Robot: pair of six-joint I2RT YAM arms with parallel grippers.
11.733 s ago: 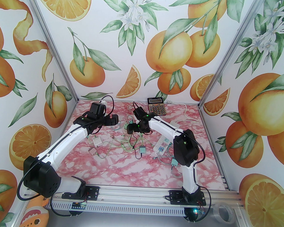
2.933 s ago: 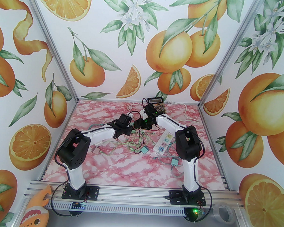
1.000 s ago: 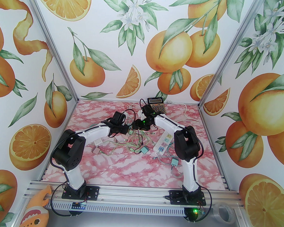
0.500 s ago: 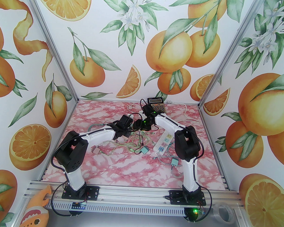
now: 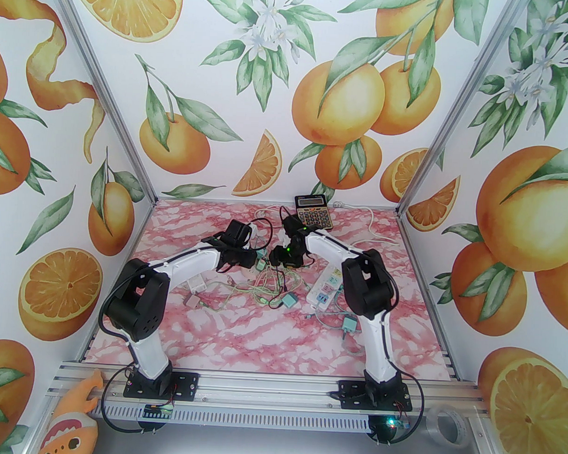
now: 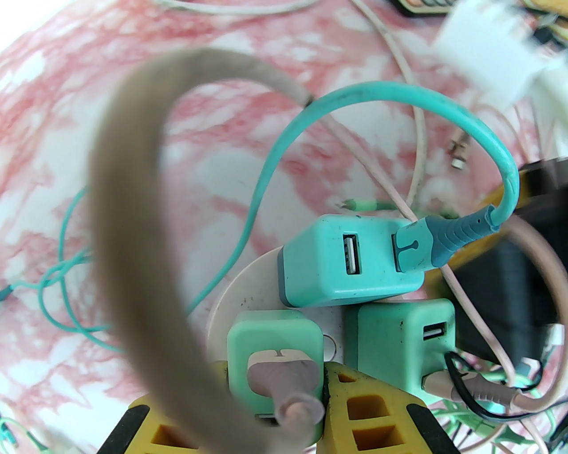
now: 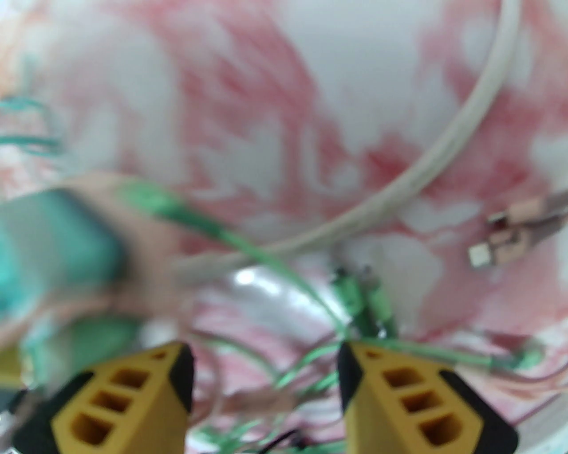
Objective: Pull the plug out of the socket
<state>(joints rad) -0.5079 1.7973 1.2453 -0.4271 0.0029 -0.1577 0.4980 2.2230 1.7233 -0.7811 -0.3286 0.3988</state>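
Now we see the left gripper (image 6: 275, 370) closed on a mint-green plug (image 6: 275, 332). The plug sits exactly between the two yellow fingers (image 6: 368, 412), which press on its left and right sides. A thick beige cable (image 6: 128, 230) is inserted in its face and curls up in a big loop. The plug stands on a round white socket (image 6: 242, 292), and we cannot tell whether its pins are already out.

On the same socket, touching each other, are a teal charger (image 6: 337, 266) with a teal cord and a second mint charger (image 6: 395, 341). The teal one is just behind the held plug and the mint one just to its right.

On the worktop (image 5: 242, 332), this group lies toward the far edge, about midway between the left and right edges.

The right gripper (image 7: 266, 372) has its jaws apart and grips nothing. It hangs over thin green wires (image 7: 266, 261) and a white cable (image 7: 443, 146). This view is blurred.
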